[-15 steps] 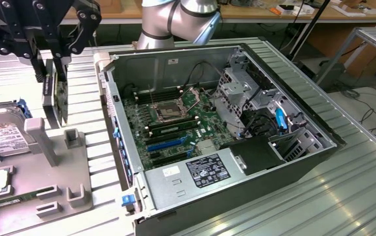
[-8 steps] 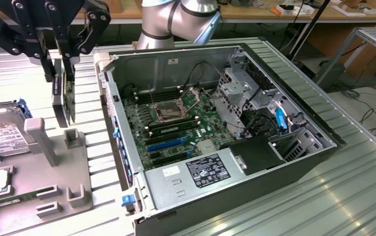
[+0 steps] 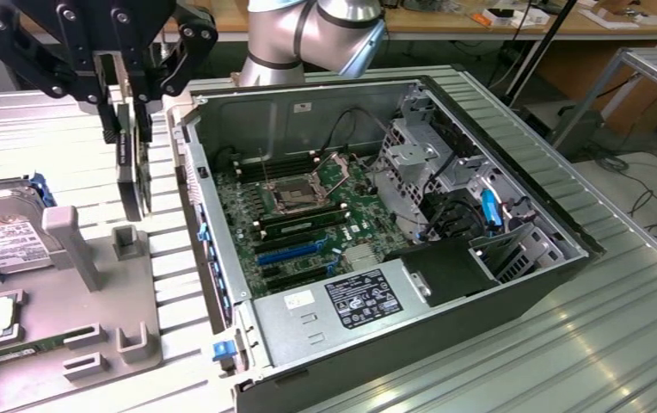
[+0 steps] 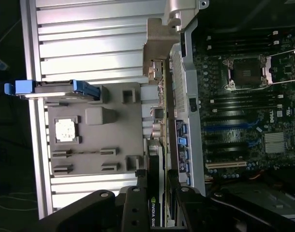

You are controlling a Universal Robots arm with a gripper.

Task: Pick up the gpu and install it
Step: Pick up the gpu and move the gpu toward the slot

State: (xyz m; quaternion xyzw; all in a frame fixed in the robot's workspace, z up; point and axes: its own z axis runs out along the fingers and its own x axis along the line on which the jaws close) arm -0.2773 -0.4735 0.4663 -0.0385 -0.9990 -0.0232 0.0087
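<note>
While it hangs edge-down, I see my hand [image 3: 125,116] clamped on the gpu [image 3: 132,181], black fingers pinching the upper part of the card from both sides. The thin, dark, flat board hangs straight below the hand, at ten o'clock in the exterior view. It is above the grey moulded plastic tray [image 3: 76,335] and just beside the open computer case [image 3: 512,292]. Inside that black-sided metal box, the green motherboard [image 3: 305,215] lies at three o'clock from the card. The ribbed aluminium bench [image 3: 616,344] carries it all.
</note>
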